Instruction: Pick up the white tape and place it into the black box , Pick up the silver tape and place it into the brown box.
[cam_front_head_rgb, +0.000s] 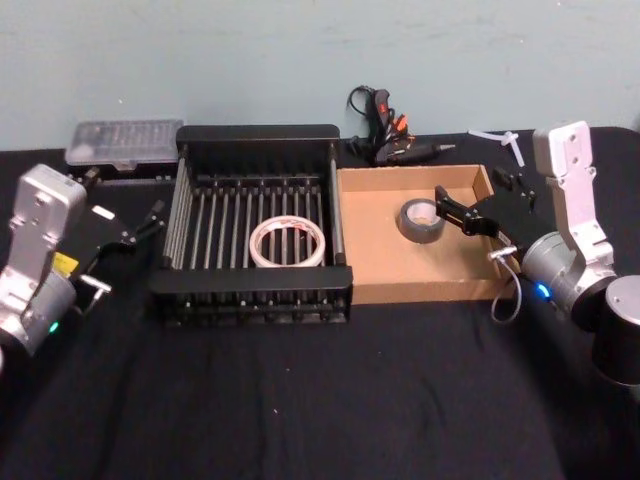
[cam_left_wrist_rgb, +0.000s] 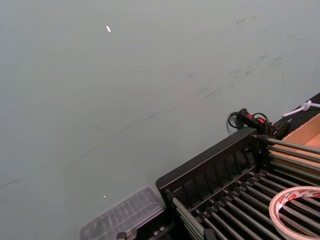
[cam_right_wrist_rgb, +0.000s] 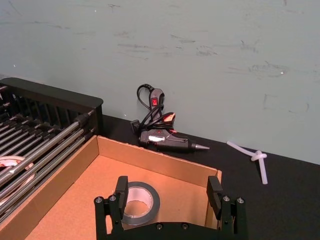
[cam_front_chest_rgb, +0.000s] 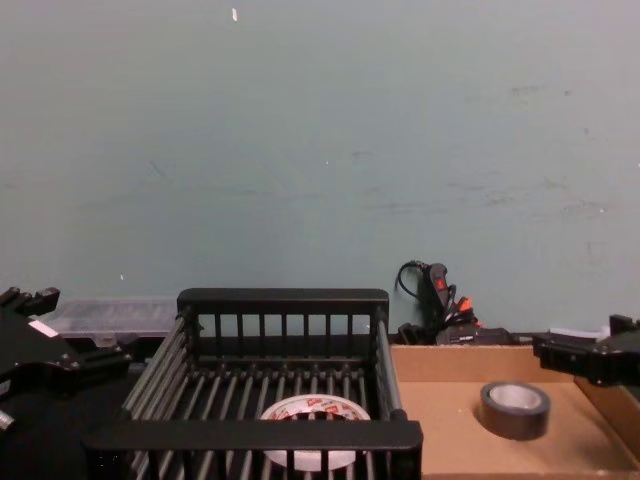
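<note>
The white tape (cam_front_head_rgb: 288, 243) lies flat on the bars inside the black box (cam_front_head_rgb: 260, 135), and its edge (cam_left_wrist_rgb: 300, 210) appears in the left wrist view. The silver tape (cam_front_head_rgb: 421, 221) lies flat on the floor of the brown box (cam_front_head_rgb: 400, 285). My right gripper (cam_front_head_rgb: 457, 212) hovers open just above and to the right of that roll. In the right wrist view the roll (cam_right_wrist_rgb: 137, 202) sits low between the spread fingers of that gripper (cam_right_wrist_rgb: 168, 192), apart from both. My left gripper (cam_front_head_rgb: 148, 222) hangs open outside the black box's left wall, holding nothing.
A black glue gun (cam_front_head_rgb: 385, 130) with its cord lies behind the brown box against the wall. White glue sticks (cam_front_head_rgb: 505, 140) lie at the back right. A clear plastic case (cam_front_head_rgb: 125, 143) sits at the back left. Black cloth covers the table in front.
</note>
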